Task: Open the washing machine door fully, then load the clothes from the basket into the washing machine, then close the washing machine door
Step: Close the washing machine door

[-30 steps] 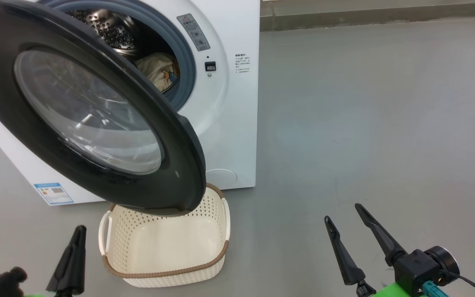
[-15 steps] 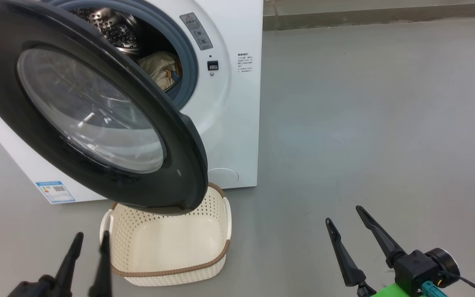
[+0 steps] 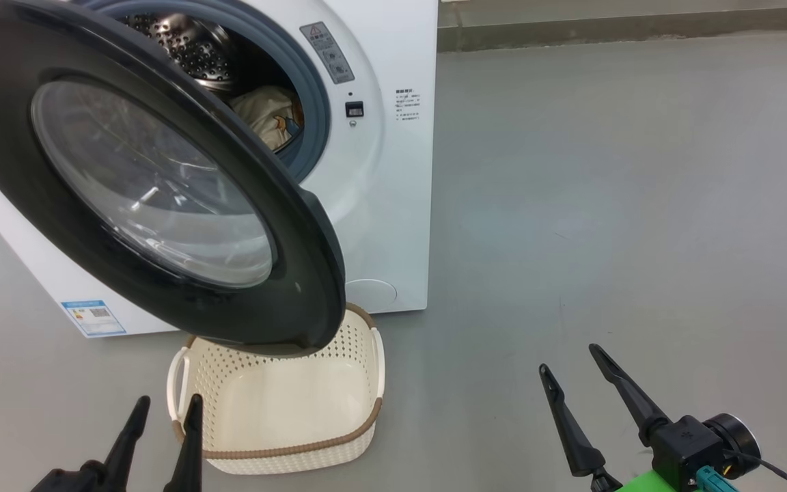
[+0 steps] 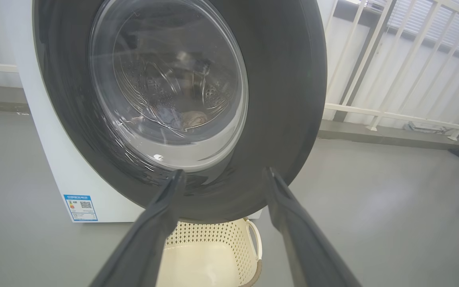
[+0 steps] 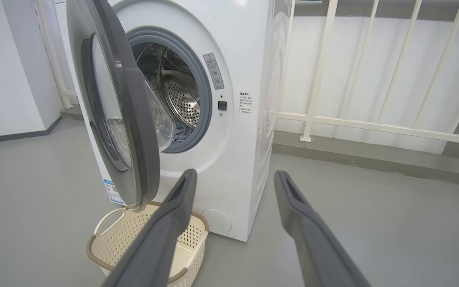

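Since a second ago, left claw [image 3: 169,400] has spread open beside the empty basket [image 3: 284,451]; right claw [image 3: 569,359] gapes empty too. With clothes [image 3: 264,116] in the drum [image 3: 188,48] and door [image 3: 298,273] open, only closing seems left.

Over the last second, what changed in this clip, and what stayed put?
The left pincer opened: its fingers, pressed together a second ago, now stand apart with nothing between them, and it sits slightly lower in the head view. Unchanged: the right pincer open, the washing machine door swung open above the empty basket, the clothes inside the washing machine.
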{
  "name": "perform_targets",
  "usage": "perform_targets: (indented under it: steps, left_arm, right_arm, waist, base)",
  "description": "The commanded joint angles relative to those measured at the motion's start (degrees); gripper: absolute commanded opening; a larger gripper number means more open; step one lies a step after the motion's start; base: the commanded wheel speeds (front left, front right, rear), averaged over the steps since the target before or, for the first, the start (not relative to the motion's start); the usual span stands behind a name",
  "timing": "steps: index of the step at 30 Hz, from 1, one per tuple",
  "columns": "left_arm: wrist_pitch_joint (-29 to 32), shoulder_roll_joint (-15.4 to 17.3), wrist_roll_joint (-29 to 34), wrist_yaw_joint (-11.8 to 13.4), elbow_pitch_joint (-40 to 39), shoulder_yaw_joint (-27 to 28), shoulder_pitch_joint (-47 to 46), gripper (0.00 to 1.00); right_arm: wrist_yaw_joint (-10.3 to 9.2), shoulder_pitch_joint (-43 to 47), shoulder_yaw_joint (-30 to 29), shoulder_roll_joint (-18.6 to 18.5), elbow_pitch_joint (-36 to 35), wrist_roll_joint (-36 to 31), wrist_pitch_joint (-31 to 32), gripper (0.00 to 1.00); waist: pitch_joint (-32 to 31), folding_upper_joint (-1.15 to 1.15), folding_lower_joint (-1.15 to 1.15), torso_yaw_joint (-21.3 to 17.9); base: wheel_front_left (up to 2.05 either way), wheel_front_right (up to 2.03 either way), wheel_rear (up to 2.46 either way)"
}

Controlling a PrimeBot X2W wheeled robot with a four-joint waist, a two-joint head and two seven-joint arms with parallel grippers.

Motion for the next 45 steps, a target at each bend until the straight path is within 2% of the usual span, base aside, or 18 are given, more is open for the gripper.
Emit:
perform_targets:
  steps: [1, 6, 13, 43, 44, 45]
  left_arm:
    - [-0.37, 1.12, -0.20, -0.12, -0.88, 1.77, -1.51, 1.00]
    - [-0.37, 1.08, 0.27, -0.13, -0.68, 1.70, -1.49, 1.00]
    - [-0.37, 0.82, 0.74, -0.13, -0.57, 1.76, -1.41, 1.00]
    - [-0.37, 0.15, 1.05, -0.13, 0.14, 0.65, -1.57, 1.00]
    - [-0.37, 0.16, 1.06, -0.13, 0.17, 0.57, -1.60, 1.00]
    - [-0.37, 0.19, 1.06, -0.13, 0.20, 0.45, -1.64, 1.00]
  right_arm:
    - [0.09, -0.91, 1.16, 0.03, -1.18, -0.44, -0.68, 1.00]
    - [0.09, -0.82, 0.54, 0.11, -0.68, -0.56, -0.68, 1.00]
    - [0.09, -0.74, -3.23, 0.67, 0.71, -1.04, -0.68, 1.00]
    - [0.09, -1.06, -2.78, 0.76, 1.03, -1.14, -0.68, 1.00]
    - [0.09, -1.11, -2.54, 0.76, 1.09, -0.79, -0.68, 0.81]
    - [0.09, -1.27, -2.37, 0.76, 0.99, -0.72, -0.68, 0.29]
  waist:
    - [-0.03, 0.00, 0.00, 0.03]
    - [-0.09, 0.00, 0.00, 0.02]
    - [-0.14, 0.00, 0.00, 0.05]
    - [0.05, 0.00, 0.00, 1.28]
    - [0.07, 0.00, 0.00, 1.37]
    - [0.11, 0.00, 0.00, 1.48]
  base:
    - [0.00, 0.00, 0.00]
    - [0.00, 0.00, 0.00]
    - [0.00, 0.00, 0.00]
    - [0.00, 0.00, 0.00]
    - [0.00, 0.00, 0.00]
    - [0.00, 0.00, 0.00]
